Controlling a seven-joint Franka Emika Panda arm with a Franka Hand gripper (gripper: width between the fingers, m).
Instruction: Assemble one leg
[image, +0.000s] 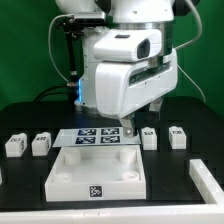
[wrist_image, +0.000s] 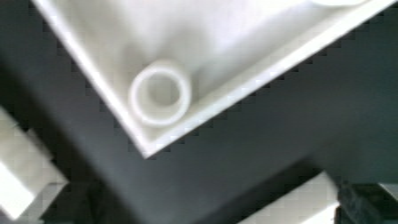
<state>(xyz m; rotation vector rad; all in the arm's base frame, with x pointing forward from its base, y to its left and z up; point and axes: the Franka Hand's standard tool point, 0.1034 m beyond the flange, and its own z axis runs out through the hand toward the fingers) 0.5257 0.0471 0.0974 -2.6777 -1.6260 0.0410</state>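
Note:
Four small white legs with tags lie on the black table: two at the exterior view's left and two at its right. The large white square panel lies in front. My gripper hangs over the panel's far right corner, above the marker board's edge. In the wrist view a panel corner with a round socket shows beneath my gripper. The dark fingers stand wide apart at the frame's edges with nothing between them. A leg shows in the wrist view.
The marker board lies flat behind the panel. Another white part sits at the exterior view's lower right edge. The arm's white body fills the middle of the view.

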